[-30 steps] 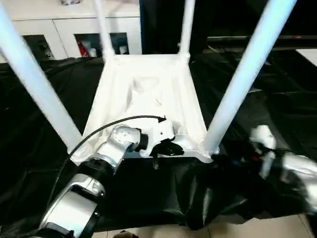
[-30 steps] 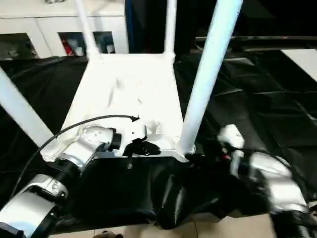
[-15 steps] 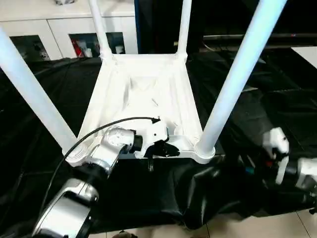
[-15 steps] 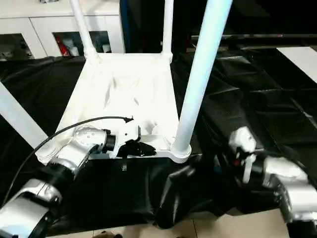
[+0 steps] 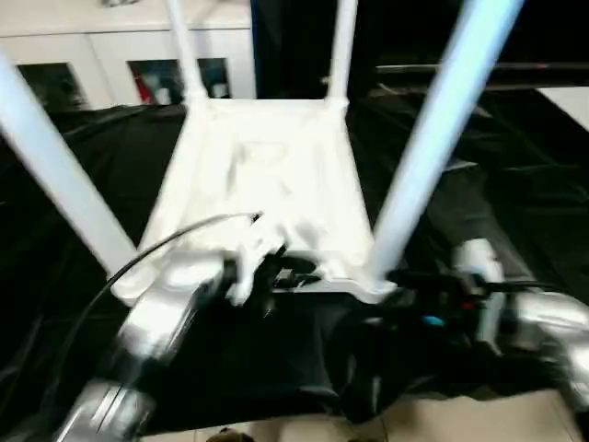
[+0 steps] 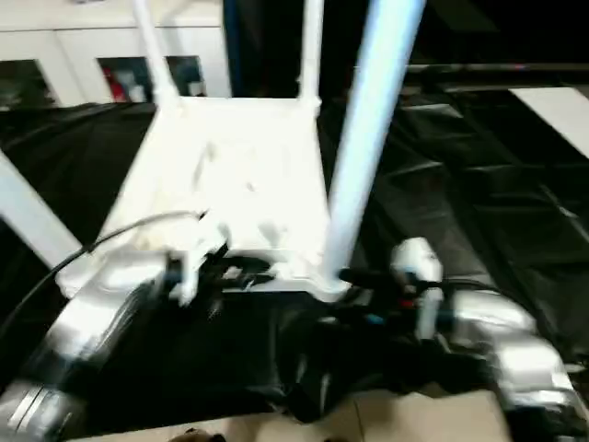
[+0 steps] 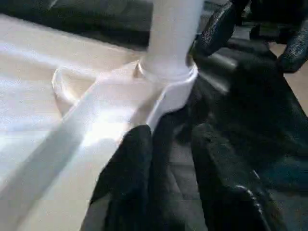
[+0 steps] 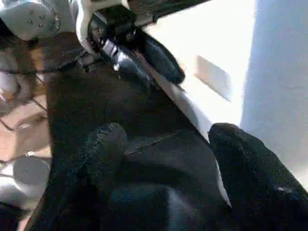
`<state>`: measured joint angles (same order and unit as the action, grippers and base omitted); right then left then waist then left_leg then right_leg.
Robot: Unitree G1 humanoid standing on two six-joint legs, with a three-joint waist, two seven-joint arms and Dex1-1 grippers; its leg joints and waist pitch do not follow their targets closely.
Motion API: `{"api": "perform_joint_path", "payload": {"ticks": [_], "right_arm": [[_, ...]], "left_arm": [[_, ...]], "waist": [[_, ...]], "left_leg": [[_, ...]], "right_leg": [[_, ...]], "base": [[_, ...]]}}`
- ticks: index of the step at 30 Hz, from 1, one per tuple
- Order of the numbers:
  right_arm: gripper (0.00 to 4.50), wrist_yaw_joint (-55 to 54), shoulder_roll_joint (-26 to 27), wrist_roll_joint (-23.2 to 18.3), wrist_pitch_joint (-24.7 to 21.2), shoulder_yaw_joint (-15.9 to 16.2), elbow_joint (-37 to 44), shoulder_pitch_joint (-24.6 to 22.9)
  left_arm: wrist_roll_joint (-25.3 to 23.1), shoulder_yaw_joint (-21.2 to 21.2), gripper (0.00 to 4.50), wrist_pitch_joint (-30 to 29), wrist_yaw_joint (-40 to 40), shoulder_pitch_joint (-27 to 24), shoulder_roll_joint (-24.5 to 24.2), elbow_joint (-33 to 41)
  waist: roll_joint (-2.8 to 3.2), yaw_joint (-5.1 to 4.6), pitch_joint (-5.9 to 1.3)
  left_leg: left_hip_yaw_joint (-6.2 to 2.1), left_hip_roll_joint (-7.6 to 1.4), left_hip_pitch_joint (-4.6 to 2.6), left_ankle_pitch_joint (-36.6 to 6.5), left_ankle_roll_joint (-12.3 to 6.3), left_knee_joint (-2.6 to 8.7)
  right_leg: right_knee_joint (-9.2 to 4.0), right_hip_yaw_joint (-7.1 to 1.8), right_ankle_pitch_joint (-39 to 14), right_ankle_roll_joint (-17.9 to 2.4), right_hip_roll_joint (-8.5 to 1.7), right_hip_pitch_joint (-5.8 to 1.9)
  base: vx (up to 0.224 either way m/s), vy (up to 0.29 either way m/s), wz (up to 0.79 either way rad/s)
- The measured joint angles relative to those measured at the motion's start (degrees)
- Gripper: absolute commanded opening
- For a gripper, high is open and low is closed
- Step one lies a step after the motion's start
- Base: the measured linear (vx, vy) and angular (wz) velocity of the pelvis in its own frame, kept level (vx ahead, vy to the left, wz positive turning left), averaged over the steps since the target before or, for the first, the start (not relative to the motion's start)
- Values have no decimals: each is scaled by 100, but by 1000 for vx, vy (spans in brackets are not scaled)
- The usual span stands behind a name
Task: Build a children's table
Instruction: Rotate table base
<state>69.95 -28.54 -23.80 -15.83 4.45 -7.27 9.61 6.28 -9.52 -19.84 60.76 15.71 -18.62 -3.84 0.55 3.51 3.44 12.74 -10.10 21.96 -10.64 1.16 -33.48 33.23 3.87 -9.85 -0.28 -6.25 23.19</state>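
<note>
The all-white plastic children's table (image 5: 267, 184) lies upside down on a crumpled black plastic sheet (image 5: 515, 212) spread over the work surface, its ribbed underside facing up and its four long tapered tubular legs rising out of the corner sockets; the rectangular top's long axis runs away from the robot toward the white cabinets (image 5: 101, 64). On the left, the left gripper (image 5: 287, 273) sits at the near rim of the top, its black fingers (image 7: 130, 159) standing a little apart astride that edge, and whether they press it cannot be told. On the right, the right gripper (image 8: 159, 144) is partly open astride the rim, just beside the near right leg (image 5: 428, 138). The likely risk is that a sideways bump from either arm tilts that leg in its socket, or that the slack sheet snags a finger.
</note>
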Motion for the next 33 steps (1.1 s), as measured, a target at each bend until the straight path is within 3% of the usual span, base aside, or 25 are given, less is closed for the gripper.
{"api": "perform_joint_path", "payload": {"ticks": [4, 5, 8, 9, 14, 17, 22, 26, 30, 33], "right_arm": [[319, -238, 391, 162, 146, 120, -352, 256], [319, -366, 500, 249, 251, 130, -515, 357], [319, -1043, 799, 502, 586, 68, -1074, 722], [319, -1311, 899, 573, 725, 10, -1287, 878], [319, -1764, 987, 610, 917, -276, -1563, 1081], [319, -1909, 1050, 618, 1002, -338, -1649, 1092], [319, -2306, 1026, 804, 1376, -454, -2138, 1191], [319, -2706, 941, 908, 1565, -653, -2516, 1314], [319, -3121, 737, 1100, 1779, -837, -3061, 1518], [319, -3190, 715, 1117, 1871, -856, -3136, 1545]], "left_arm": [[138, 191, 201, -580, -197, -653, -234, 822], [148, 238, 228, -698, -255, -794, -285, 989], [206, 385, 237, -1022, -401, -1108, -396, 1392], [267, 501, 261, -1107, -429, -1202, -474, 1520], [489, 1046, 289, -1337, -477, -1560, -863, 1882], [754, 1431, 321, -1638, -186, -2045, -1422, 2155], [996, 1996, 359, -1890, 91, -2682, -1823, 2377], [1048, 2425, 380, -1554, -25, -2639, -1841, 2344], [1229, 2503, 407, -891, -363, -1916, -1338, 2222], [1489, 2435, 446, -713, -468, -1537, -962, 2154]], "waist": [[-22, -49, 14], [-35, -56, 21], [-64, -79, 39], [-77, -94, 47], [-120, -84, 69], [-135, -116, 73], [-148, -136, 75], [-161, -87, 78], [-166, -13, 78], [-198, -43, 61]], "left_leg": [[2, 2, 3, 0, 0, 0], [2, 2, 1, 0, 0, 0], [2, 3, 2, 0, 1, -1], [2, 4, 0, 0, 2, 0], [2, 4, 1, 0, 3, 3], [3, 4, 3, 0, 3, 6], [8, 6, 3, 0, 3, 17], [9, 7, -1, 0, 3, 16], [16, 12, -2, 1, 2, -6], [20, 11, -5, 1, 1, -16]], "right_leg": [[-4, -7, 0, 0, 2, 1], [-3, -8, 0, 0, 2, 0], [-3, -13, 2, -3, 4, 2], [-3, -15, 2, -3, 5, 3], [-3, -22, 3, -3, 11, -3], [-8, -27, -2, 3, 18, 0], [-11, -31, -5, 6, 18, 4], [-8, -37, -4, 6, 19, -9], [-3, -68, 0, 0, 24, -28], [3, -131, 2, 0, 64, -24]], "base": [[0, 0, 0], [0, 0, 0], [0, 0, 0], [0, 0, 0], [0, 0, 0], [0, 0, 0], [0, 0, 0], [0, 0, 0], [0, 0, 0], [0, 0, 0]]}}
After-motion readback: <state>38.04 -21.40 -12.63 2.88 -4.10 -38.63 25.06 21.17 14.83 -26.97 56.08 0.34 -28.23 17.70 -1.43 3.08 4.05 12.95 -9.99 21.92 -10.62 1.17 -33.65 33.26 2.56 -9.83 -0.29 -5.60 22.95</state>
